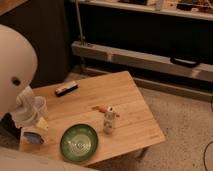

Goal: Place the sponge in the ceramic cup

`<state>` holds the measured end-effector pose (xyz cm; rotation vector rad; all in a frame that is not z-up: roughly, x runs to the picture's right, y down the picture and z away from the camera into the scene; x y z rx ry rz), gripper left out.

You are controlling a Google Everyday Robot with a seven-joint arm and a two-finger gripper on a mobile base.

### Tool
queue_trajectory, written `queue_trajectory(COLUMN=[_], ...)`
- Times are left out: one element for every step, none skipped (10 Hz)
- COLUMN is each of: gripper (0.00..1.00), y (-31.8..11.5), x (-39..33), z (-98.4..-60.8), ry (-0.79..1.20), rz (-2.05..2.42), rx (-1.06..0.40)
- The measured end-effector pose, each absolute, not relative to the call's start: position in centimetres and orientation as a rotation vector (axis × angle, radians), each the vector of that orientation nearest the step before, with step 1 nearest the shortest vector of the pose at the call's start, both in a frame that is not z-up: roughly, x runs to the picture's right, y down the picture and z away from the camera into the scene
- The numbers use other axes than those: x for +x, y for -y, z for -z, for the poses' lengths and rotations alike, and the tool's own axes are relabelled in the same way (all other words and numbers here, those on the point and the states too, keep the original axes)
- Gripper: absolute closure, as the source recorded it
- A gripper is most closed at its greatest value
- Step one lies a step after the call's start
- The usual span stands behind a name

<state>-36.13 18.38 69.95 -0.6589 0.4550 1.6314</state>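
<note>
The sponge [32, 136] is a small blue-grey pad lying flat at the table's front left corner, next to a pale yellow wedge [41, 124]. The ceramic cup [39, 107] is white and stands upright just behind them at the left edge. My gripper [24, 109] hangs from the big white arm [15, 65] at the far left. It sits right beside the cup's left side and partly covers it, above and behind the sponge. It is open and holds nothing that I can see.
A green bowl [79, 142] sits at the front of the wooden table [130, 100]. A small white bottle [108, 120] stands mid-table with an orange piece [102, 108] behind it. A dark bar [66, 89] lies at the back left. Shelving runs behind the table.
</note>
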Motion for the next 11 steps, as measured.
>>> queue_trajectory(gripper=[0.2, 0.2, 0.2, 0.2, 0.2, 0.2, 0.2, 0.2, 0.2, 0.2, 0.2], y=[-18.5, -18.6, -18.7, -18.8, -19.0, -19.1, -19.4, -19.6, -19.7, -19.9, -20.1], x=[-36.2, -36.2, -36.1, -36.1, -36.1, -36.5, -37.1, -37.4, -37.6, -37.9, -38.1], z=[-70.1, -70.4, -70.5, -70.6, -70.8, -70.8, -71.0, -71.3, -71.6, -71.8, -71.9], ry=[-0.458, -0.46, -0.467, -0.473, -0.483, -0.489, -0.498, -0.508, -0.52, -0.53, -0.542], rz=[-1.623, -1.612, -1.606, -1.6, -1.586, -1.568, -1.542, -1.528, -1.516, -1.504, -1.493], rx=[-0.692, -0.73, -0.749, -0.764, -0.782, -0.8, -0.82, -0.834, -0.848, -0.859, -0.867])
